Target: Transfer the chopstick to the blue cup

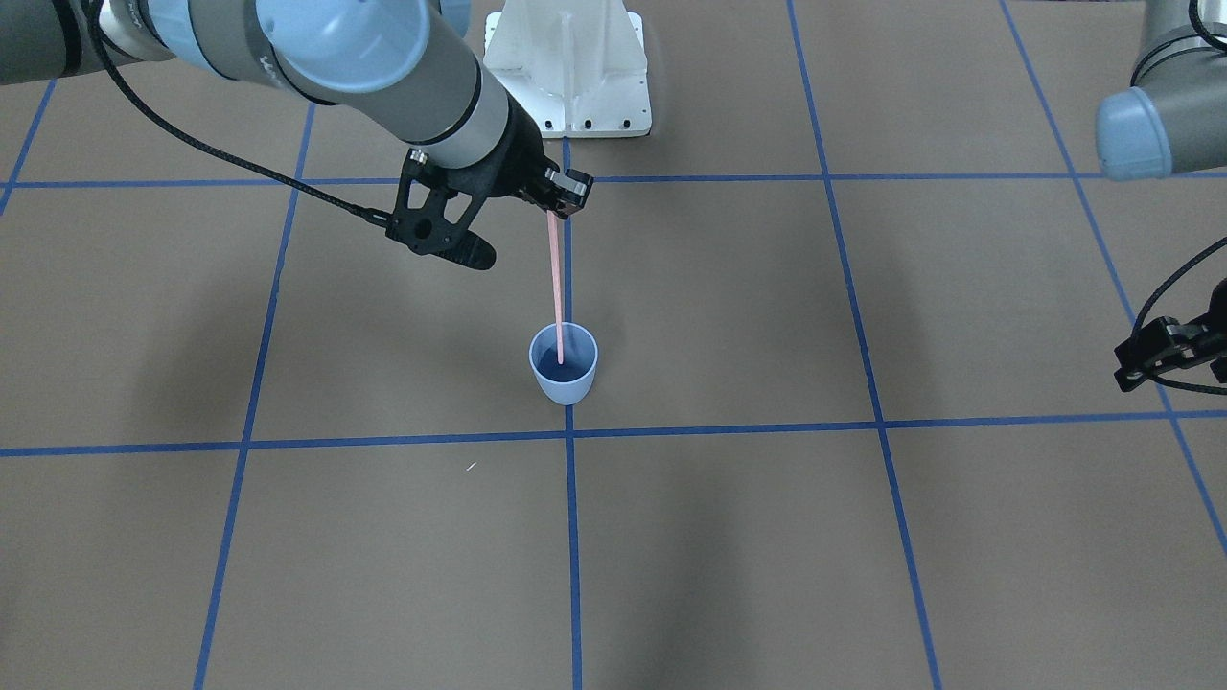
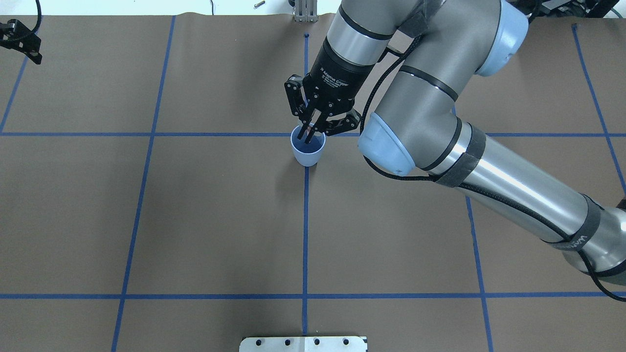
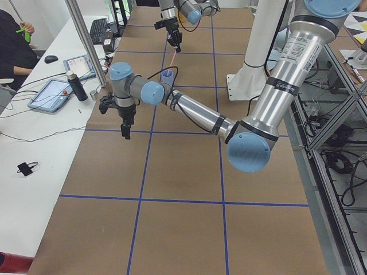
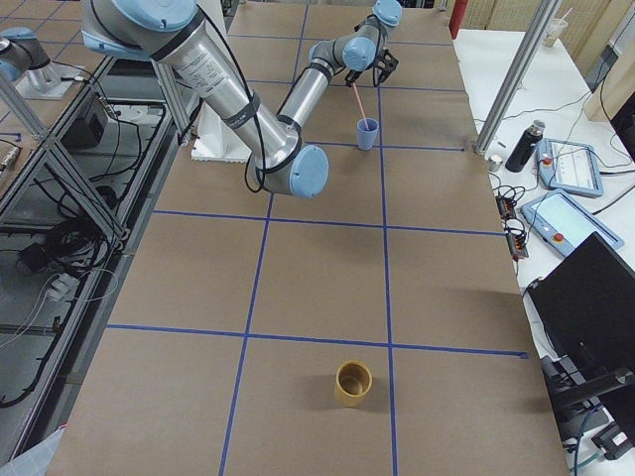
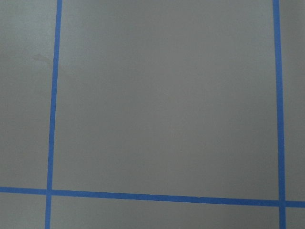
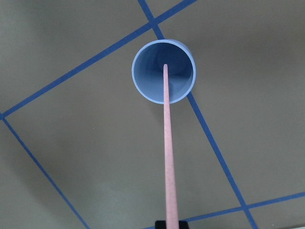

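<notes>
The blue cup [image 1: 564, 376] stands upright on a blue tape crossing near the table's middle. My right gripper [image 1: 554, 206] is above it, shut on the top end of the pale pink chopstick [image 1: 556, 287]. The stick hangs almost upright with its lower tip inside the cup. The right wrist view shows the chopstick [image 6: 167, 152] running down into the cup [image 6: 143, 81]. In the overhead view the right gripper [image 2: 309, 132] is right over the cup [image 2: 307, 155]. My left gripper [image 1: 1165, 350] hangs far off at the table's side, nothing in it; I cannot tell its opening.
A tan cup [image 4: 352, 382] stands alone near the table's right end. The white robot base plate [image 1: 567, 67] sits at the table's robot-side edge. A side desk with tablets and a dark bottle [image 3: 75, 86] runs beyond the far edge.
</notes>
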{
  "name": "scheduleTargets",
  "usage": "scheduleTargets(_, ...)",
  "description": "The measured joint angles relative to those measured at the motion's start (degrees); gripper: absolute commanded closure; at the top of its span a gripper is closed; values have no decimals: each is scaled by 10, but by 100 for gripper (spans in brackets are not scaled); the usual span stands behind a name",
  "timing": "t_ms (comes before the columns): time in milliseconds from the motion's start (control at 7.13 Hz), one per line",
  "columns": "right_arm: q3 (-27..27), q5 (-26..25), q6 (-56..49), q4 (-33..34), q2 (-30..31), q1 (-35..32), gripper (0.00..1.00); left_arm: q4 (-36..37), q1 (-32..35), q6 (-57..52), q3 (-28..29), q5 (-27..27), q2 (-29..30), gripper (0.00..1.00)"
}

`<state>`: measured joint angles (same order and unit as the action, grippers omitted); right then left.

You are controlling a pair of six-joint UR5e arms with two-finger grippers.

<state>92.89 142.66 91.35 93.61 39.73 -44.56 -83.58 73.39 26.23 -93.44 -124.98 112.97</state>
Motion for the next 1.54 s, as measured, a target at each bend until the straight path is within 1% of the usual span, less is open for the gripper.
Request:
scheduleTargets(140,-25,-2,0,-34,2,4,71,0,0,0,1,0,0,1)
scheduleTargets(280,-41,-2,0,-53,3,6,1,0,0,2,1,0,0,1)
scheduleTargets(421,-48,-7,1,-61,6,7,0,-1,0,4,1,0,1,1)
scheduleTargets(701,-39,-40,-1,-67,10,7,0,-1,0,6,-2,0,3,1)
scheduleTargets(841,-16,-67,-11,-68,18,3,0,-1,1,6,-6,-1,3,1)
scheduleTargets(982,20,-104,-48,-67,41,-5,0,-1,2,5,-8,-3,3,1)
scheduleTargets(1122,57,-141,-115,-66,80,-20,0,-3,4,3,-10,-5,3,1)
scheduleTargets(1262,79,-162,-197,-65,121,-48,0,-8,5,1,-12,-8,0,1)
scheduleTargets(1402,89,-167,-294,-62,163,-90,0,-14,6,0,-14,-9,-6,1)
scheduleTargets(1543,90,-159,-398,-58,205,-134,0,-16,11,0,-15,-10,-17,1)
